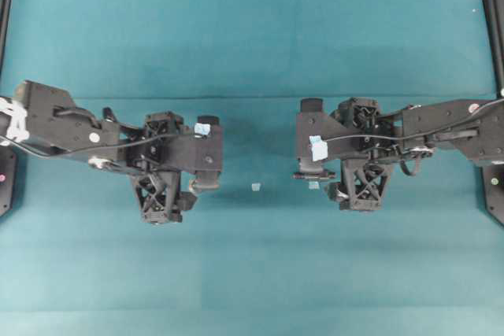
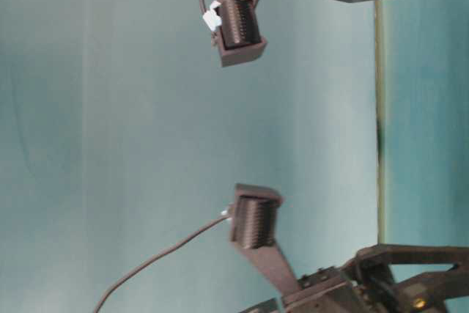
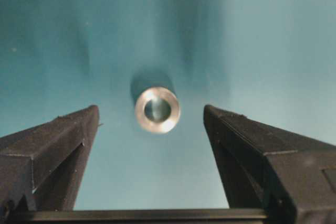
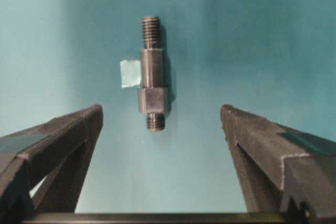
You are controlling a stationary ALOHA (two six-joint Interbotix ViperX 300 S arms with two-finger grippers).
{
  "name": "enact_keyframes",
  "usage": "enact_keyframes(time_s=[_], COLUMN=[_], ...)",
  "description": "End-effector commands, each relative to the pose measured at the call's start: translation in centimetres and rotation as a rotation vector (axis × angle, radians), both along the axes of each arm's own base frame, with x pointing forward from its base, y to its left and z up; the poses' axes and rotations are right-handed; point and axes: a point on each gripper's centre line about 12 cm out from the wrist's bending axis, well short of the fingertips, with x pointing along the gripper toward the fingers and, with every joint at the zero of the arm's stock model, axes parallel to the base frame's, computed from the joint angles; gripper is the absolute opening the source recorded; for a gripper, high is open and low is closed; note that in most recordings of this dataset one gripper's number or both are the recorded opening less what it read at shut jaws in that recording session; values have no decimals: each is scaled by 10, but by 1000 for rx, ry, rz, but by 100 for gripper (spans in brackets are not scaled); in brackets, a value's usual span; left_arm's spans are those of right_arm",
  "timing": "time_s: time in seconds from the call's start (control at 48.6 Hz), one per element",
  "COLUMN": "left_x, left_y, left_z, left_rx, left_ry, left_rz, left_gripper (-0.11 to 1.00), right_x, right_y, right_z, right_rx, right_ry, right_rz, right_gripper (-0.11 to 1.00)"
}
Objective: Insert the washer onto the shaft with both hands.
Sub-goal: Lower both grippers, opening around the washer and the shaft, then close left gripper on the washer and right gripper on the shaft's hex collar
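Left tool (image 3: 152, 124): jaws spread wide and empty; in the left wrist view its two black fingers fill the lower left and lower right corners, with bare bench between them.
Washer (image 3: 157, 109): just beyond the left fingertips, near the frame's centre, lying flat on the teal bench (image 3: 273, 35) with its hole facing up; it touches neither finger.
Washer handling: judged small, light, stiff and smooth, so likely to skid or flip if only one finger reaches it first. Best taken across its outer rim, fingers centred on it and low to the bench, leaving the hole free.
Right tool (image 4: 160, 124): also wide open and holding nothing, fingers at the lower corners of the right wrist view.
Shaft (image 4: 151, 73): beyond the right fingertips, lying on the bench, lengthwise up the frame; a threaded end points to the top, a thicker hexagonal collar sits low, and a short threaded stub below it is nearest the tool.
Tape bit (image 4: 130, 73): pale square against the shaft's left side, mid-length.
Shaft handling: judged rigid and heavier than the washer; a round body may roll. The flat-sided collar looks the surest hold, leaving the long threaded end clear for the washer.
Overhead view: both arms lie level in mid-frame, well apart; the shaft shows just below the right gripper, the washer's edge by the left one.
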Motion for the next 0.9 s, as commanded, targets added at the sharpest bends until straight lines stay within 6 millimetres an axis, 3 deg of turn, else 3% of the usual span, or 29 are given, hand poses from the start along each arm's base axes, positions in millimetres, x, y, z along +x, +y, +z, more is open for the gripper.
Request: enact_keyframes(time_s=[0.0, 0.391, 0.884], left_x=[5, 6, 4], left_y=[-1, -1, -1], left_z=[2, -12, -21], left_rx=[0, 0, 0], left_ry=[-26, 6, 28], left_rz=[-3, -3, -3], left_gripper=[90, 90, 90], right_x=[4, 6, 8], right_y=[-1, -1, -1], right_z=[0, -23, -35], right_rx=[-7, -5, -5], right_ry=[-15, 2, 8], right_rz=[9, 12, 16], right_gripper=[93, 92, 92])
